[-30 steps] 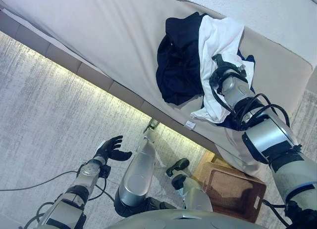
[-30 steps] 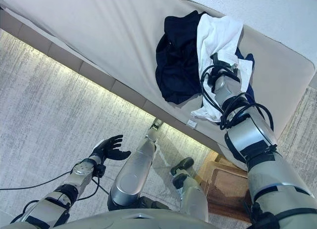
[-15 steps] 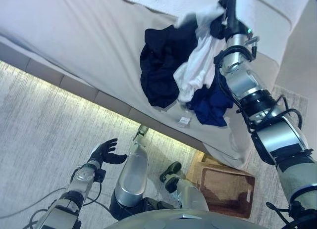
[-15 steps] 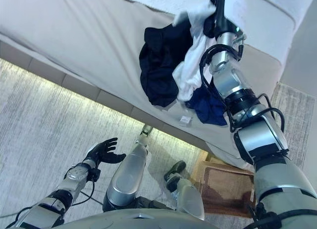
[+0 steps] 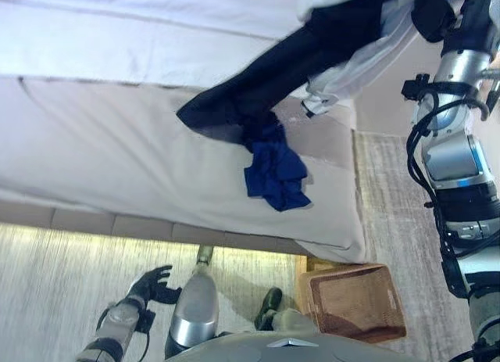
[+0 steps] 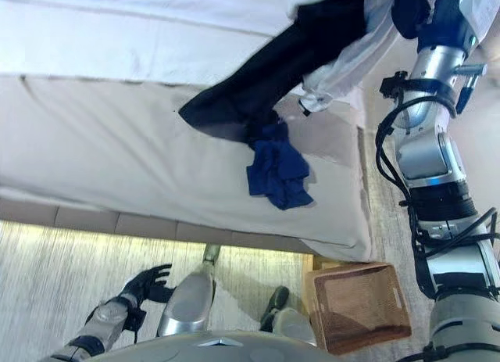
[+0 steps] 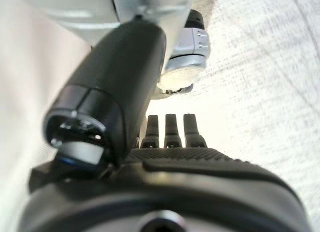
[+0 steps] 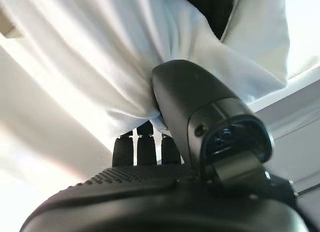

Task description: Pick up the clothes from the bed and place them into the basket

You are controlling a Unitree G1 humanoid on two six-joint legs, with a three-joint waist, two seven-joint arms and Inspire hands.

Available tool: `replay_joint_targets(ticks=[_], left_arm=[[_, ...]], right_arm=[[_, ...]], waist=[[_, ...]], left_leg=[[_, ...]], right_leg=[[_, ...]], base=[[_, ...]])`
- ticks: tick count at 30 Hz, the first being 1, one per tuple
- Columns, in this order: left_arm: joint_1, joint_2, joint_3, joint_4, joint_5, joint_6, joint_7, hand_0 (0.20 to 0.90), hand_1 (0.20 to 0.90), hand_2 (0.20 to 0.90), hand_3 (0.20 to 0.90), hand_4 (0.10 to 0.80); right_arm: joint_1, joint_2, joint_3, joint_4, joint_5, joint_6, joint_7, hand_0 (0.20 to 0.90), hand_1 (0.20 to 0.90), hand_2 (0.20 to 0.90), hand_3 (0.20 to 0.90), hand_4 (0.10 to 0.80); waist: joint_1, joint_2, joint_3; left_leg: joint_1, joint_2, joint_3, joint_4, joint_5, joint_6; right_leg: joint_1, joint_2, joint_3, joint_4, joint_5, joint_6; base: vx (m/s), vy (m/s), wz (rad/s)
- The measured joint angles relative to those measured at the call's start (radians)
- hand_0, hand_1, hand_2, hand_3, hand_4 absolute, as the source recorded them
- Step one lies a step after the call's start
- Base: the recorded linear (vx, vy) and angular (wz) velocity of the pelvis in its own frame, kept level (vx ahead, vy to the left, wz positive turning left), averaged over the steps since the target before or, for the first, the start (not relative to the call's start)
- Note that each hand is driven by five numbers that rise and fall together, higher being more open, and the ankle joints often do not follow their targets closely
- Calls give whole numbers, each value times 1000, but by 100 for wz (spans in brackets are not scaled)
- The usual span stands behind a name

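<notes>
My right hand [image 5: 434, 15] is raised high over the bed's right end, shut on a white garment [image 5: 355, 61]; the right wrist view shows the thumb [image 8: 200, 106] and fingers pinching the white cloth [image 8: 100, 66]. A black garment [image 5: 273, 73] hangs stretched from the same bundle, its lower end touching the beige bed [image 5: 101, 166]. A blue garment [image 5: 273, 170] lies on the bed below it. The brown basket [image 5: 355, 303] stands on the floor at the bed's corner. My left hand [image 5: 152, 284] is open, low by the floor, holding nothing.
The bed runs across the upper view, with white bedding [image 5: 141, 34] behind the beige cover. A light strip [image 5: 94, 225] runs under the bed's edge. Grey carpet [image 5: 55, 292] lies in front and to the right of the bed.
My right hand has lifted the white and black garments higher off the bed. The blue garment has dropped onto the bed. The camera has also turned.
</notes>
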Motion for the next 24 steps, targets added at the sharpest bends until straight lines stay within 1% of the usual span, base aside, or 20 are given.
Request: replay_joint_targets(ticks=[2,4,6,8,11,13,15,17,19,21,24], left_arm=[[24,-15,0,3,0,13,-1,900,900,900,900,800],[42,-33,-3,3,-1,23,-3,900,900,900,900,800],[39,-48,-5,-2,-2,26,-4,900,900,900,900,800],[33,-55,-7,-14,-2,25,-6,900,900,900,900,800],[0,-70,-21,-14,-2,22,-11,900,900,900,900,800],[-17,-89,-25,-13,-2,19,-20,900,900,900,900,800],[-24,-102,-40,-13,-2,19,-28,900,900,900,900,800],[-31,-104,-43,-14,-3,19,-31,900,900,900,900,800],[-38,-98,-48,-14,-3,21,-33,900,900,900,900,800],[-40,-92,-49,-14,-4,21,-33,900,900,900,900,800],[-50,-90,-49,-14,-5,26,-36,900,900,900,900,800]], right_arm=[[38,-1,-5,1,51,-4,40,300,300,300,200,100],[66,-3,-5,6,109,-9,131,300,300,300,200,100],[101,-22,1,8,162,-19,230,300,300,300,200,100],[118,-32,14,27,187,-28,308,300,300,300,200,100],[118,-32,80,134,192,-79,415,300,300,300,200,100],[116,-31,141,194,192,-85,474,300,300,300,200,100],[111,-28,190,241,191,-86,507,300,300,300,200,100],[106,-26,213,272,192,-87,528,300,300,300,200,100],[72,-11,247,332,192,-87,531,300,300,300,200,100],[40,12,249,378,206,-86,532,300,300,300,200,100],[23,19,249,382,222,-86,531,300,300,300,200,100]], waist=[[-27,18,-36],[-54,47,-66],[-68,67,-81],[-77,75,-88],[-70,67,-97],[-52,59,-100],[-34,52,-102],[-8,45,-101],[6,35,-100],[21,24,-99],[43,16,-97]], left_leg=[[34,0,19,-33,6,-3],[72,3,39,-64,11,-6],[91,4,43,-72,16,-9],[96,10,43,-72,16,-9],[97,24,35,-72,19,-13],[97,30,22,-71,23,-18],[97,30,8,-72,25,-22],[95,30,4,-72,26,-23],[91,28,-7,-72,30,-27],[83,26,-16,-72,32,-25],[76,15,-38,-72,39,-18]], right_leg=[[20,1,13,-24,5,4],[38,3,32,-41,7,6],[58,6,35,-57,12,14],[63,12,34,-57,12,14],[68,27,29,-57,12,14],[74,34,16,-58,12,14],[84,37,-2,-58,12,14],[85,38,-7,-58,12,14],[87,38,-21,-58,11,14],[86,38,-29,-58,10,15],[93,32,-52,-58,9,17]], base=[[30,11,-31],[40,6,-26],[44,2,-12],[72,4,-3],[63,0,4],[26,-12,16],[5,-17,21],[5,-9,11],[15,5,17],[20,27,17],[36,57,23]])
